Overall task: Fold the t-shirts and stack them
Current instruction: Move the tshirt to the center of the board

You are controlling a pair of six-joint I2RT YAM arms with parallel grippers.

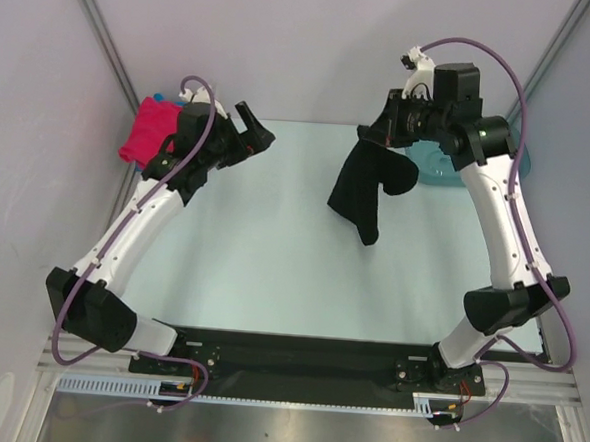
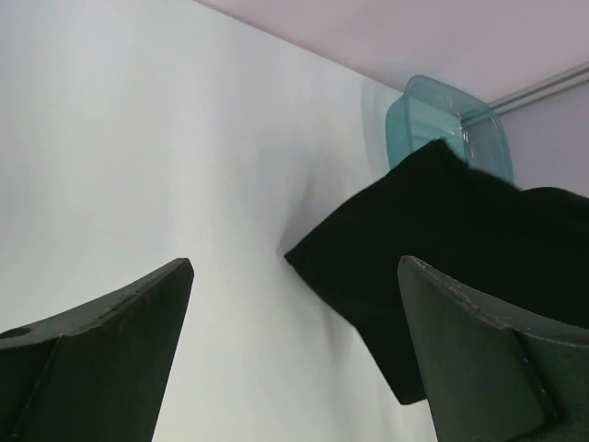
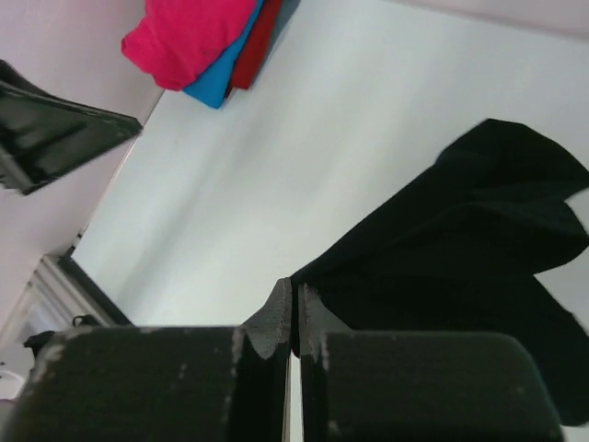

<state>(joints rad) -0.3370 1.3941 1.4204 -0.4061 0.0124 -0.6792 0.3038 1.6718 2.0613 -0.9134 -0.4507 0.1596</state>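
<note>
Far-L corner: folded pink t-shirt (image 1: pixel 148 130) on blue t-shirt (image 3: pixel 219 81) and red t-shirt (image 3: pixel 259 41). L tool (image 1: pixel 256 126) wide open, empty, facing cloth. Black t-shirt (image 1: pixel 369 190) hangs bunched over tabletop (image 1: pixel 273 250) from R tool (image 3: pixel 294 293), pinched shut on its edge. Step, prob.: spreading for fold. Next: L takes 2nd corner, lay flat.

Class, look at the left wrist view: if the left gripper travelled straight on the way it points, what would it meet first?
Probably the black t-shirt, hanging from the shut right gripper, straight ahead of the open left gripper; the teal basin sits farther behind. Depth is uncertain.
</note>
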